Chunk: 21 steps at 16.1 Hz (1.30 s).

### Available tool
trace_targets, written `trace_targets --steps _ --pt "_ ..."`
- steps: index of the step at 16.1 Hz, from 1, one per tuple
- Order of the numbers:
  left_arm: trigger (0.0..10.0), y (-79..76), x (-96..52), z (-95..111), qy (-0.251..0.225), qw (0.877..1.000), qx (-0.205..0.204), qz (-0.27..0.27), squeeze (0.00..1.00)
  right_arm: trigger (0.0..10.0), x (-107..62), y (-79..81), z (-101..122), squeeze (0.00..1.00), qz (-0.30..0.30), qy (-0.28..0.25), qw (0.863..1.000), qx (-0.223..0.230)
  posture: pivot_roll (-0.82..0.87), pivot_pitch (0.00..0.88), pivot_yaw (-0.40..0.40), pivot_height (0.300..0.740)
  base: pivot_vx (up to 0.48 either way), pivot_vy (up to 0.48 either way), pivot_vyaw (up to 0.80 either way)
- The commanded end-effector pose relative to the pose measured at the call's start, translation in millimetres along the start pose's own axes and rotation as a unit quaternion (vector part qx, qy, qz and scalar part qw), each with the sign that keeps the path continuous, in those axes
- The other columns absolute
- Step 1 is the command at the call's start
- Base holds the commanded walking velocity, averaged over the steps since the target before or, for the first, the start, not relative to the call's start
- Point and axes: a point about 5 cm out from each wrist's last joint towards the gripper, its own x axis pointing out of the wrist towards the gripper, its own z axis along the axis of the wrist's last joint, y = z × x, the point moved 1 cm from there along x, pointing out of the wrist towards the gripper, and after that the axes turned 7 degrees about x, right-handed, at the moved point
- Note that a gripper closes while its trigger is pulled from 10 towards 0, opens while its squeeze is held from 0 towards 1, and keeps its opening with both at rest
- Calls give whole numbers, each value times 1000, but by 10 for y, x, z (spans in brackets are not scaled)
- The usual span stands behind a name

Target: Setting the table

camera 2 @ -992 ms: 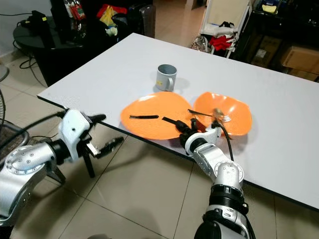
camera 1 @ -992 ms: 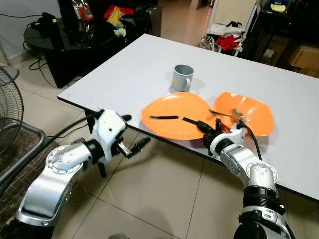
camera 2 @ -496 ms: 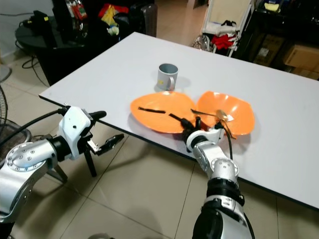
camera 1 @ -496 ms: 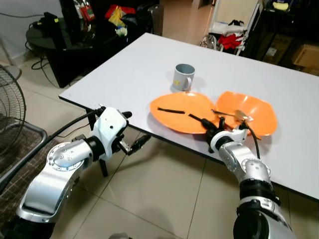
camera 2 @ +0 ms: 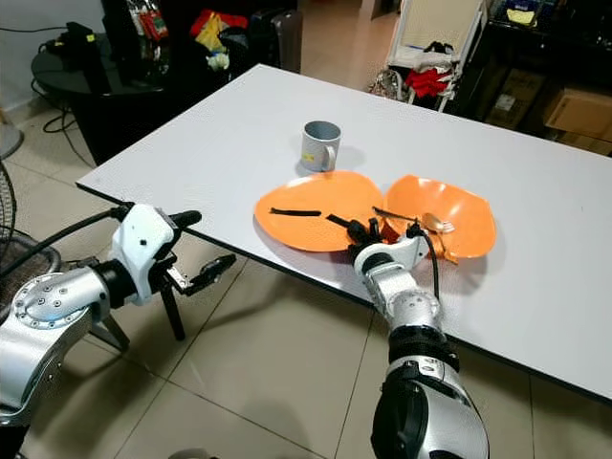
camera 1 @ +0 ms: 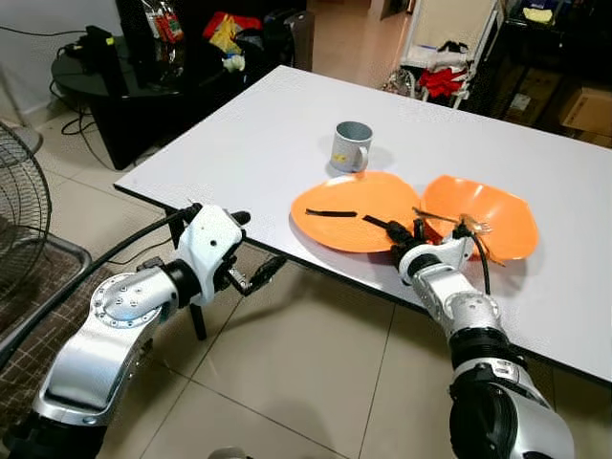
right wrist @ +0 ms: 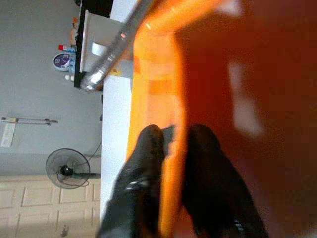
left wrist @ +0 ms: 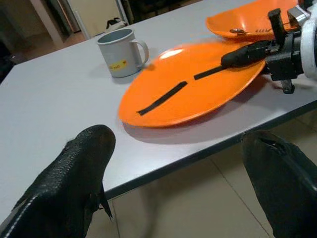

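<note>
An orange plate lies near the white table's front edge. My right gripper is shut on the plate's near right rim. The right wrist view shows its fingers pinching the orange rim. Touching the plate on the right is an orange bowl holding a metal fork and spoon. A grey mug stands just behind the plate. My left gripper hangs open just off the table's front edge, left of the plate, with nothing between its fingers.
A black round side table piled with clutter stands at the far left. A floor fan is beside my left arm. Shelves and boxes line the far right. Tiled floor lies under the table edge.
The plate, held by my right gripper, has slid further onto the table toward the mug and bowl. My left gripper has barely moved.
</note>
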Motion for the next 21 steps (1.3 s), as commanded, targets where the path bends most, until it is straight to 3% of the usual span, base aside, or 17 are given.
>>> trace_targets --steps 1,6,10,15,18,21 --pt "10000 21 0 17 -2 1000 5 5 0 10000 23 34 -23 1000 5 1 1000 -6 113 0 -34 740 0 0 0" --pt "10000 -16 3 29 -7 1000 1 3 0 10000 -84 15 62 1000 7 -7 999 -32 114 0 -44 740 0 0 0" --pt "10000 -104 51 17 -9 1000 -8 -5 0 10000 -415 -75 203 1000 -11 -25 998 -48 101 0 -36 740 0 0 0" --pt "10000 -107 98 12 -10 1000 -13 -3 0 10000 -702 -6 169 1000 -4 -2 996 -90 86 0 -27 740 0 0 0" --pt "10000 -95 118 3 -8 1000 -13 2 0 10000 -718 7 148 1000 -1 0 997 -83 79 0 -19 740 0 0 0" --pt "10000 -61 132 -3 -7 1000 -9 14 0 10000 -475 0 110 1000 -31 -18 999 -41 82 0 -21 740 0 0 0"
